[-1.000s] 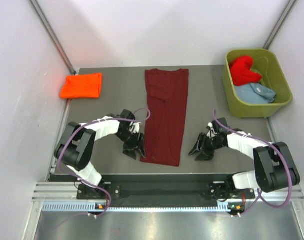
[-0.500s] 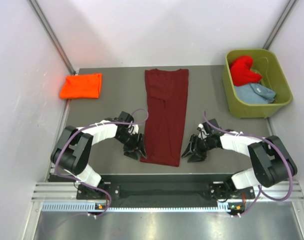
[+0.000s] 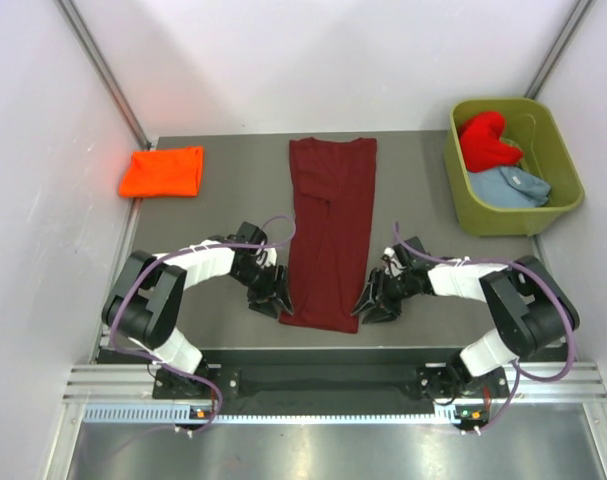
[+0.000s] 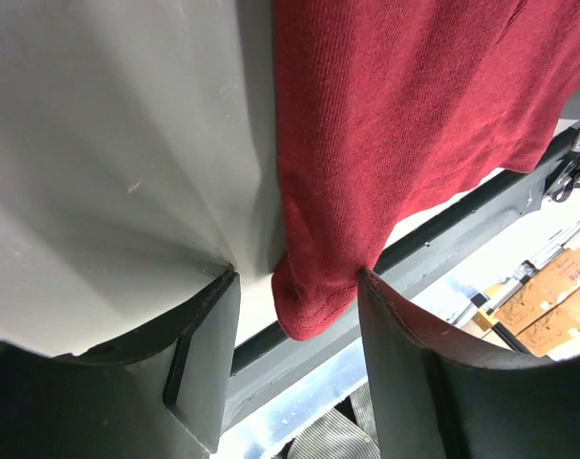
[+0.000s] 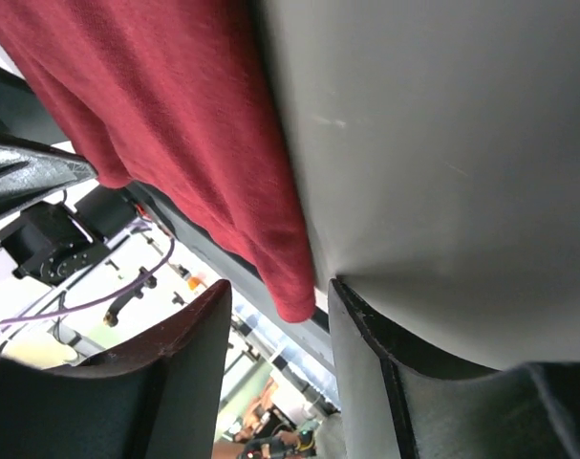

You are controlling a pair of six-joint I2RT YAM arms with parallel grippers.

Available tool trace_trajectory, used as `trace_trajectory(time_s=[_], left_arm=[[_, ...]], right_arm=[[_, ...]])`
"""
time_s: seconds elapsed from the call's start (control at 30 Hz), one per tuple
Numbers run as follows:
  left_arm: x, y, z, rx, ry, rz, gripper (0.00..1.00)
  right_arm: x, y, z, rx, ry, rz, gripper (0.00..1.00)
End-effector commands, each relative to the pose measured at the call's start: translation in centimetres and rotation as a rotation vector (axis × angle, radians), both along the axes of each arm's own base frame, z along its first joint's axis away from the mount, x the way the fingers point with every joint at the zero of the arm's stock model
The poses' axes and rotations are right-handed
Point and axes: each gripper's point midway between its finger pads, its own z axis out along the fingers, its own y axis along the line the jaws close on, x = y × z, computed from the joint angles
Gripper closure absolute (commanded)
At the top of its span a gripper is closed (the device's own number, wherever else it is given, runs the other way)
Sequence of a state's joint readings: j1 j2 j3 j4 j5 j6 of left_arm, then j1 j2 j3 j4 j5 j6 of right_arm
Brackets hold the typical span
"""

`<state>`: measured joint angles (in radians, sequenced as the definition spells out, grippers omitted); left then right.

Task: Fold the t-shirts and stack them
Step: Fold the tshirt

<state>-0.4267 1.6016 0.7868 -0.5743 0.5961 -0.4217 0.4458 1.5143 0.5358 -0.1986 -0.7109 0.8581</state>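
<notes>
Grey worktop (image 3: pixel 213 215) is carrying a dark maroon t-shirt (image 3: pixel 330 230), lying flat at centre as a narrow strip, its long axis running from near to far. Left hand (image 3: pixel 272 299) is straddling the near left corner, fingers spread apart. Right hand (image 3: pixel 369 302) is straddling the near right corner, fingers likewise apart, not clamping.

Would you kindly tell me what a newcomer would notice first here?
A maroon t-shirt lies folded lengthwise mid-table, with the open left gripper and open right gripper at its two near corners. A folded orange t-shirt sits far left; an olive tub far right holds a red t-shirt and a grey-blue t-shirt.
</notes>
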Motion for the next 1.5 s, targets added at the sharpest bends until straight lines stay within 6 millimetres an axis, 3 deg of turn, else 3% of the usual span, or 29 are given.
trace_trajectory(time_s=[0.0, 0.2, 0.47, 0.73, 0.83, 1.0, 1.1, 1.27, 1.47], left_arm=[[1.2, -0.5, 0.0, -0.020, -0.036, 0.009, 0.43], [1.4, -0.8, 0.2, -0.032, -0.033, 0.012, 0.45], [1.3, -1.0, 0.3, -0.046, -0.026, 0.014, 0.47], [0.7, -1.1, 0.1, -0.066, -0.006, 0.019, 0.55], [0.6, -1.4, 0.3, -0.084, -0.002, 0.017, 0.65], [0.1, -1.5, 0.5, -0.102, 0.015, 0.021, 0.86], [0.0, -1.4, 0.7, -0.102, 0.006, 0.020, 1.00], [0.3, -1.6, 2.2, -0.131, -0.035, -0.017, 1.00], [1.4, -1.9, 5.1, -0.139, -0.129, -0.079, 1.00]], right_arm=[[1.1, 1.3, 0.5, 0.012, -0.042, 0.018, 0.54], [1.1, 2.5, 0.8, 0.018, -0.052, 0.050, 0.58], [-0.3, 1.6, 0.0, -0.017, -0.038, 0.059, 0.64], [-1.5, 1.1, -0.6, -0.038, -0.056, 0.079, 0.77], [-1.3, 1.5, -0.5, -0.029, -0.071, 0.085, 0.88], [0.0, 2.5, 0.5, 0.003, -0.121, 0.088, 0.98], [0.3, 2.7, 0.9, 0.016, -0.146, 0.096, 1.00], [1.4, 2.4, 2.6, 0.015, -0.259, 0.135, 1.00], [2.7, 0.8, 6.1, -0.020, -0.417, 0.189, 1.00]])
